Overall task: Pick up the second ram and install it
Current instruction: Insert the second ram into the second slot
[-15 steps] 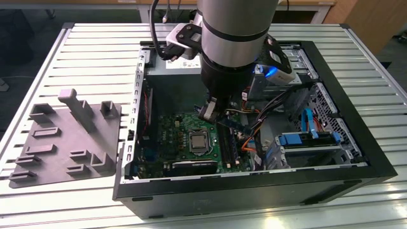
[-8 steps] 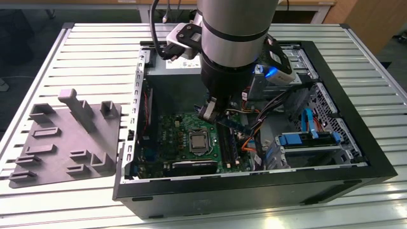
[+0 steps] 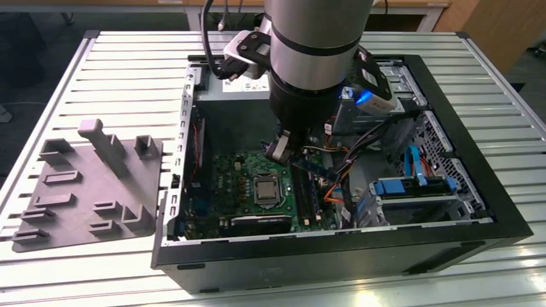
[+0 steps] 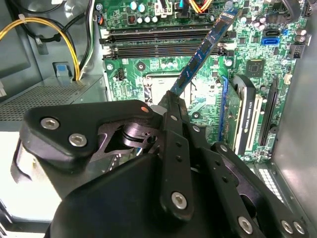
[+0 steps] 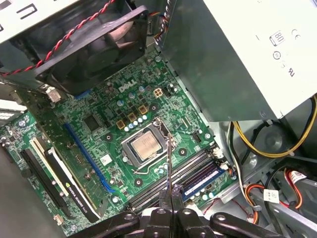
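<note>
My gripper (image 3: 286,153) is down inside the open computer case (image 3: 477,160), shut on the second ram (image 4: 203,49), a long thin dark stick with a blue face. In the second wrist view the stick slants out from my fingertips (image 4: 172,101) over the black memory slots (image 4: 158,42) of the green motherboard (image 4: 148,74), and it is held above them. In the first wrist view the ram (image 5: 168,163) is edge-on, rising from the gripper (image 5: 171,193) toward the processor socket (image 5: 146,147). Another stick with a blue label (image 5: 203,181) sits in a slot beside it.
A grey moulded tray (image 3: 85,185) with upright posts lies on the slatted table at the exterior view's left. Around the board are a fan (image 5: 94,44), the power supply box (image 5: 237,49), orange and yellow cables (image 5: 267,148) and a blue-tabbed drive cage (image 3: 410,185).
</note>
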Robot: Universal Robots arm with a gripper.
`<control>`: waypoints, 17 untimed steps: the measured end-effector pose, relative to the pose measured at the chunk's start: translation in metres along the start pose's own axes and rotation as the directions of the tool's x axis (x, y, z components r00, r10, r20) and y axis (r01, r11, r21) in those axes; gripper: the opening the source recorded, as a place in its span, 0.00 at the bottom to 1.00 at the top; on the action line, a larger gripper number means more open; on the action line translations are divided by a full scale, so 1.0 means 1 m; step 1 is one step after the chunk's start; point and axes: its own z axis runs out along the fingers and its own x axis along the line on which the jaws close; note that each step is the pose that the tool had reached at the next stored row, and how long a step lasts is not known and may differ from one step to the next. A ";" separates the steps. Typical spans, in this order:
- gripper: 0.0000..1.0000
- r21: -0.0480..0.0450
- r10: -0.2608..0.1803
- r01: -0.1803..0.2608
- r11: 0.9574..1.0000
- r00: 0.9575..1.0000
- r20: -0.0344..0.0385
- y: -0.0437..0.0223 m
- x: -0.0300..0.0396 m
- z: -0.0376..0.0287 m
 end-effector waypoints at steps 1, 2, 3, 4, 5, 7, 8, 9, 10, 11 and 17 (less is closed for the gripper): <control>0.11 0.000 0.001 -0.001 1.000 1.000 0.000 0.0000 0.0000 0.0000; 0.11 0.000 0.001 -0.001 1.000 1.000 0.000 0.0000 0.0000 0.0000; 0.11 0.000 0.003 -0.003 1.000 1.000 0.000 0.0000 0.0000 0.0000; 0.11 0.000 0.004 -0.004 1.000 1.000 0.000 0.0000 0.0000 0.0000; 0.11 0.001 0.007 -0.007 1.000 1.000 0.000 0.0000 0.0000 0.0000; 0.11 0.001 0.012 -0.012 1.000 1.000 0.000 0.0000 0.0000 0.0000; 0.11 0.002 0.014 -0.014 1.000 1.000 0.001 0.0000 0.0000 0.0000; 0.11 0.002 0.018 -0.018 1.000 1.000 0.001 0.0000 0.0000 0.0000; 0.11 0.002 0.020 -0.020 1.000 1.000 0.001 0.0000 0.0000 0.0000; 0.11 0.003 0.027 -0.027 1.000 1.000 0.001 0.0000 0.0000 0.0000; 0.11 0.005 0.043 -0.043 0.999 0.999 0.002 0.0000 0.0000 0.0000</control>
